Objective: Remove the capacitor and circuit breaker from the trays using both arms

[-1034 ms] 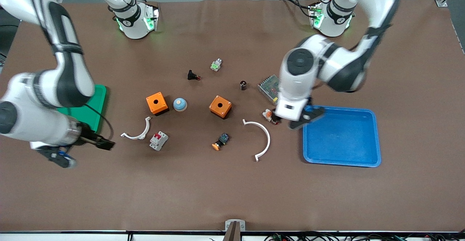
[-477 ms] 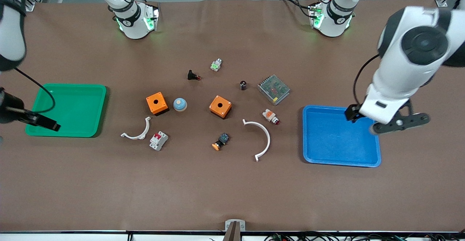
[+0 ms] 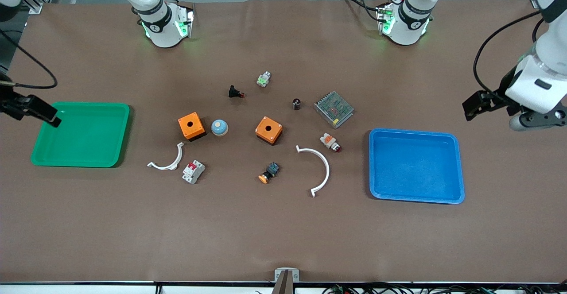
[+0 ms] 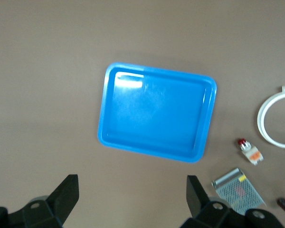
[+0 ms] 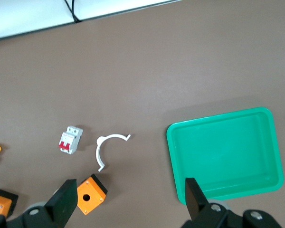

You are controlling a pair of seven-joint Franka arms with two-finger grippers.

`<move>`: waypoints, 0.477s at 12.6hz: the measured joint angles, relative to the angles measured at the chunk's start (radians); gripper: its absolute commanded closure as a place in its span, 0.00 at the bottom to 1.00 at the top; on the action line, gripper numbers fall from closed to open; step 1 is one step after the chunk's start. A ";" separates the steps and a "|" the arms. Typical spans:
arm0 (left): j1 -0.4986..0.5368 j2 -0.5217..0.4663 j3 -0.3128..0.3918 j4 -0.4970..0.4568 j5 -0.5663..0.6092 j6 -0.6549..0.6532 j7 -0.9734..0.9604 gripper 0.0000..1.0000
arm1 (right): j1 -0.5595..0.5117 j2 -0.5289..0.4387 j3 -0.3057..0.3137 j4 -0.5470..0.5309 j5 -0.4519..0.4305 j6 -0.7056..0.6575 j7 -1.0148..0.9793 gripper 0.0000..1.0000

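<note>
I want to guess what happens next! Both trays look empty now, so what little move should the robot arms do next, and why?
Probably just finish pulling back and wait. The capacitor and the circuit breaker already lie on the table, outside the green tray and the blue tray. The left gripper and right gripper are open and hold nothing.

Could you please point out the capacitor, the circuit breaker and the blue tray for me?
capacitor (image 3: 296, 104), front view, on its dark body.
circuit breaker (image 3: 193, 171), front view, on its white face by the red levers.
blue tray (image 3: 416, 165), front view, on its bare floor.
</note>
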 measured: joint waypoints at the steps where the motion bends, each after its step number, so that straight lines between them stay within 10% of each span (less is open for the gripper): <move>1: -0.066 -0.023 0.080 -0.008 -0.030 -0.021 0.023 0.00 | 0.004 -0.011 0.000 -0.019 -0.002 0.007 0.000 0.00; 6: -0.166 -0.126 0.240 -0.095 -0.106 -0.060 0.072 0.00 | 0.004 -0.024 -0.004 -0.030 -0.003 -0.033 0.000 0.00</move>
